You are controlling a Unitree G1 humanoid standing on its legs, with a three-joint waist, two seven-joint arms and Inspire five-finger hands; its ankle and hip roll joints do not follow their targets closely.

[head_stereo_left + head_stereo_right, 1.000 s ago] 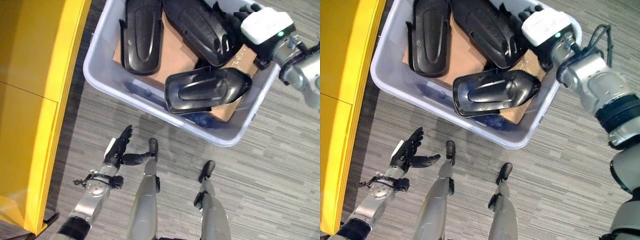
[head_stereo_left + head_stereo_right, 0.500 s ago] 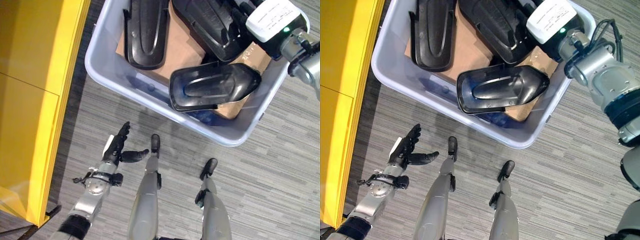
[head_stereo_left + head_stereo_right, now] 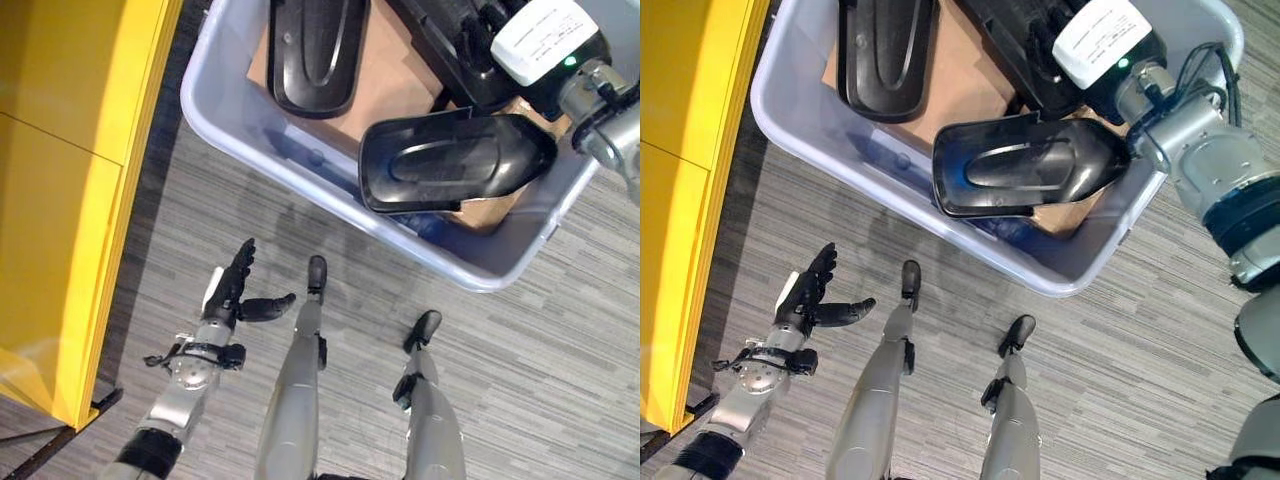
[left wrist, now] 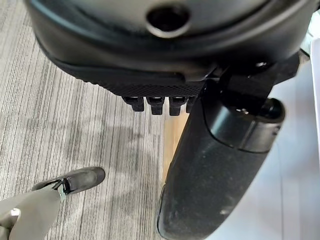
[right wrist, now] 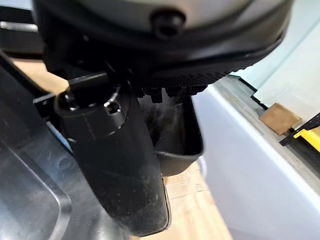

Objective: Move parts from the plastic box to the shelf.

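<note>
The fingers of the right hand (image 3: 1080, 25) are buried among the black moulded parts at the far right corner of the plastic box (image 3: 205, 110), spread apart and not clamped on anything; in the right wrist view the thumb (image 5: 117, 165) is laid against a glossy black part, just inside the box wall. It is judged that the reach is made here to take one part out. 3 black parts can be made out in the box: a long one (image 3: 312, 45) lying flat on the cardboard sheet (image 3: 390, 75), a second one (image 3: 1015, 25) under the right hand, and a shell-shaped part (image 3: 455, 160) lying just inside the near rim, its hollow side up. The fingers of the left hand (image 3: 235, 290) are held straight and apart over the grey carpet floor (image 3: 520, 370), with nothing in them, probably kept free. The yellow shelf (image 3: 60, 180) stands along the robot's left, well apart from both hands.
</note>
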